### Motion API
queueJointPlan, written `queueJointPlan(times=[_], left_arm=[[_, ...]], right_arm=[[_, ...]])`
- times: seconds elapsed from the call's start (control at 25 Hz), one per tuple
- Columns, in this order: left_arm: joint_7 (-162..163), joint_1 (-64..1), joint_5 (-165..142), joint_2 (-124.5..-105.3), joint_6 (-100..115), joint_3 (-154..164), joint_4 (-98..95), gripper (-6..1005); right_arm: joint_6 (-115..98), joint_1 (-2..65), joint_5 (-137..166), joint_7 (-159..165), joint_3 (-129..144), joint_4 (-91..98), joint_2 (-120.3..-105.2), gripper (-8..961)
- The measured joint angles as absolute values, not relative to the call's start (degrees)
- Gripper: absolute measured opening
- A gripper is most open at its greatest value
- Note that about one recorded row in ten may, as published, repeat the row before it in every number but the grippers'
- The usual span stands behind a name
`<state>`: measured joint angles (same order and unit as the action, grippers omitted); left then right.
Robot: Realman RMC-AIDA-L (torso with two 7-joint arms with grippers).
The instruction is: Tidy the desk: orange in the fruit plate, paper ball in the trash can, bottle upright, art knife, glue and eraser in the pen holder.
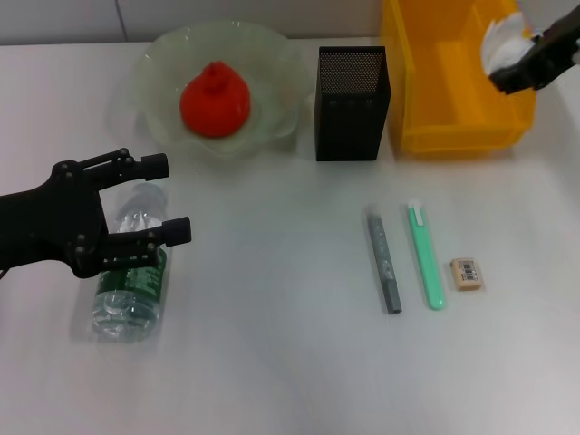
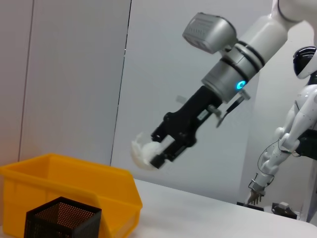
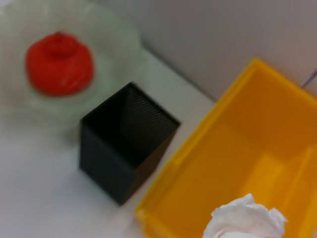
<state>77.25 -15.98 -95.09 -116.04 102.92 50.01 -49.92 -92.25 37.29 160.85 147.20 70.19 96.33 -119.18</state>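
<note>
- While the paper ball [image 1: 504,38] hangs over the far right corner of the trash can [image 1: 426,127], at about one o'clock on the desk, the right gripper [image 1: 517,68] has its jaws clamped on it; the left wrist view shows the ball [image 2: 143,151] well above the yellow rim [image 2: 74,168].
- Letting go too near that outer wall looks like the risk here: a light wad could catch the rim and roll off behind the bin.
- At twelve o'clock stands the pen holder [image 1: 352,104], just beside the bin, with nothing visibly in it.
- At eleven o'clock the orange [image 1: 215,100] already sits in the fruit plate [image 1: 272,54].
- At four o'clock lie the grey glue stick [image 1: 383,261], the green art knife [image 1: 425,256] and the eraser [image 1: 466,273], side by side and apart.
- At eight o'clock the bottle [image 1: 131,285] lies on its side, and the left gripper [image 1: 154,199] hovers above it with its jaws spread; a round bottle could roll away if pinched off-centre.
</note>
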Motion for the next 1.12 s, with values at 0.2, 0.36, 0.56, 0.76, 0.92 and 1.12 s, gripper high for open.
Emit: queueJointPlan(times=[0.2,0.36,0.56,0.76,0.92,1.12], left_arm=[[77.3,-16.0,-95.1,-116.18,102.9,50.0,-49.9,851],[77.3,-16.0,-95.1,-116.19,102.9,50.0,-49.9,850],[77.3,-15.9,-95.1,-116.20,102.8,50.0,-49.9,850],[77.8,-15.9,-95.2,-116.05,102.7,50.0,-49.9,849],[78.1,-15.9,-95.3,-116.03,102.3,50.0,-50.1,849],[84.1,-16.1,-97.2,-115.89,99.1,50.1,-54.2,848]], right_arm=[[-77.5,33.8,158.5,143.3,69.8,88.7,-119.23,537],[-67.2,32.9,152.9,138.6,69.8,80.9,-119.26,551],[-60.0,33.7,146.8,133.1,68.1,72.7,-119.06,568],[-58.5,33.9,146.1,132.2,67.3,71.1,-119.10,585],[-58.4,33.2,145.2,130.3,67.1,71.4,-119.10,687],[-63.7,28.8,136.1,121.5,65.4,75.0,-119.03,785]])
